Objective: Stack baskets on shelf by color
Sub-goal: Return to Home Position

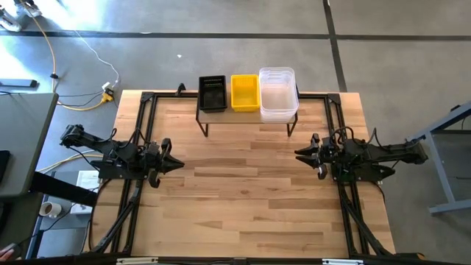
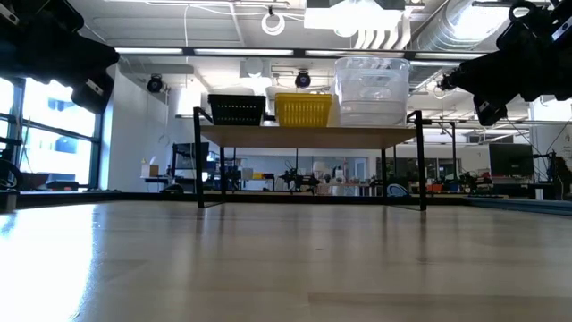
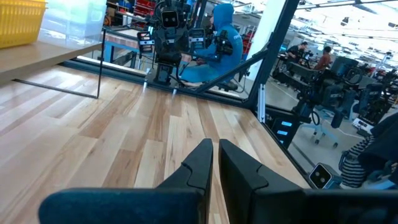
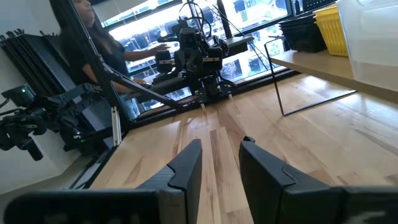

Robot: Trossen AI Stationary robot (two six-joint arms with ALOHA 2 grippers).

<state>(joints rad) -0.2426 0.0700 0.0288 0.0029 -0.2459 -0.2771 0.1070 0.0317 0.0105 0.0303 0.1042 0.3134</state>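
Bench (image 1: pixel 243 206): shelf (image 2: pixel 304 136) at 12 o'clock carries black, yellow, clear baskets (image 1: pixel 245 93) (likely light, flexy; grab the rim). Left pincer (image 1: pixel 176 157) at 9 nearly together, right pincer (image 1: pixel 300 154) at 3 apart.

Open tabletop (image 1: pixel 250 199) spans between left gripper (image 1: pixel 176 163) and right gripper (image 1: pixel 298 154). At the far edge the shelf (image 2: pixel 308 137) blocks passage, crowded with a black basket (image 1: pixel 213 93), a yellow basket (image 1: pixel 245 93) and a clear basket (image 1: pixel 277 93) (the tallest).

The left gripper (image 1: pixel 175 163) and right gripper (image 1: pixel 300 154) face each other, well apart, both empty. The left fingers (image 3: pixel 199 165) nearly meet; the right fingers (image 4: pixel 186 163) stand slightly apart.
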